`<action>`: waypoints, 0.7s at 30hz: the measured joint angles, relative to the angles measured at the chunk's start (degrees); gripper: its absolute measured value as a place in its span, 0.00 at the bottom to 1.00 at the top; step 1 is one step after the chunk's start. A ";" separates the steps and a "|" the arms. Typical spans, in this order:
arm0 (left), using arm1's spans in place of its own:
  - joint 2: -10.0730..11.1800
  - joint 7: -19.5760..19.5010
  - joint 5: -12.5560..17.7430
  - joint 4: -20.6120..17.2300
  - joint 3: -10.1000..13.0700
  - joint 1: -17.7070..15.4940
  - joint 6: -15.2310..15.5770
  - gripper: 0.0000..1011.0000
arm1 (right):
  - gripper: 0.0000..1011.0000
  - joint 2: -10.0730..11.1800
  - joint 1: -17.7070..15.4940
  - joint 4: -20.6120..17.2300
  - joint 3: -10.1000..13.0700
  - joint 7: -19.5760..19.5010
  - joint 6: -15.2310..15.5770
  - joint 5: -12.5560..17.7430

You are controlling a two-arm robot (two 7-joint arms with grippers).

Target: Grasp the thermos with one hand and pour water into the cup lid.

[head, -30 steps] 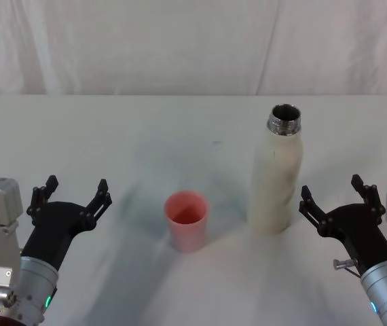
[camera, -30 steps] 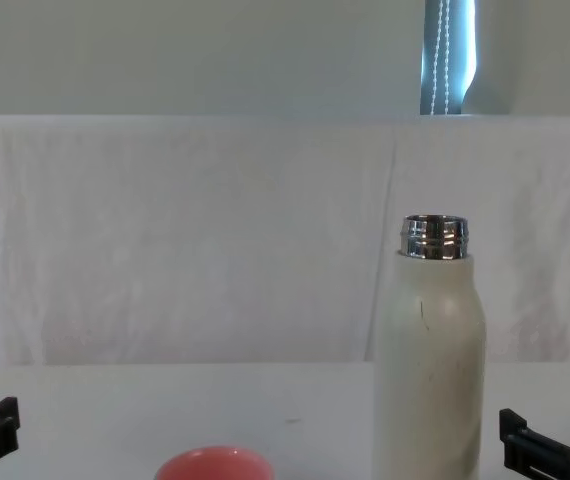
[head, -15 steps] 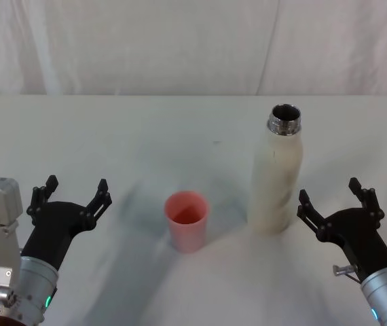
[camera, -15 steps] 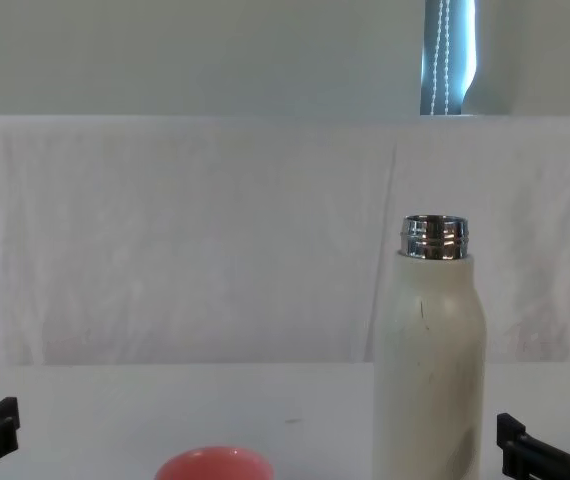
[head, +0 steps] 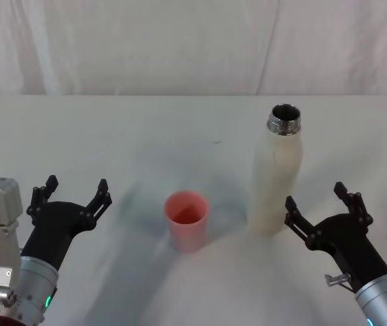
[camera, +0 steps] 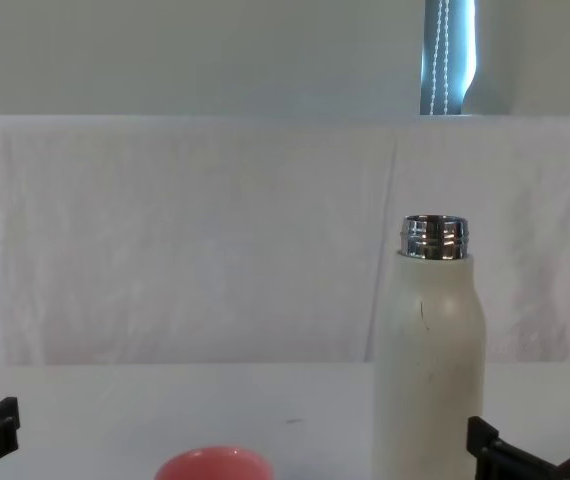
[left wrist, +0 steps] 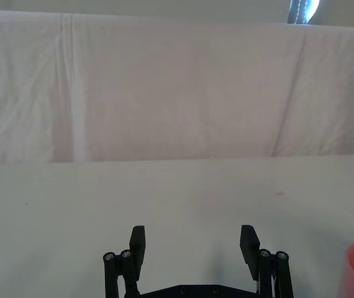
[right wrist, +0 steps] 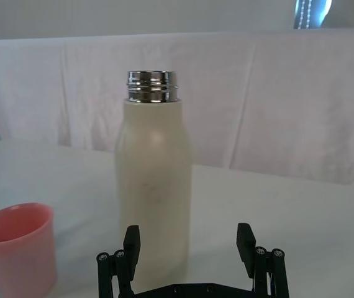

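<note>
Left gripper (head: 71, 193): matte black, two linkage fingers (head: 100, 195) with squared tips and small round pivot pins. Black tapered palm joins a silver-grey cylindrical wrist bearing a small green-cyan light. A pale grey boxy module with screw heads sits on the wrist's outer side.

Right gripper (head: 316, 204): same black linkage build, silver wrist, grey box at its edge, blue-green light low on the wrist. A small metal pin projects from its side.

Upright thermos (head: 275, 173) at 2 o'clock of cup lid (head: 187, 221); right gripper (head: 319, 204) spread wide at thermos's 4 o'clock.
</note>
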 joint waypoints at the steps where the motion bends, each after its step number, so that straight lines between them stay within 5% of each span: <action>1: 0.00 0.00 0.00 0.00 0.00 0.00 0.00 0.99 | 0.99 -0.08 -0.02 -0.05 0.00 0.49 0.11 0.04; 21: 0.00 0.00 0.00 0.00 0.00 0.00 0.00 0.99 | 0.99 -0.69 0.12 -0.17 -0.57 4.02 2.91 0.44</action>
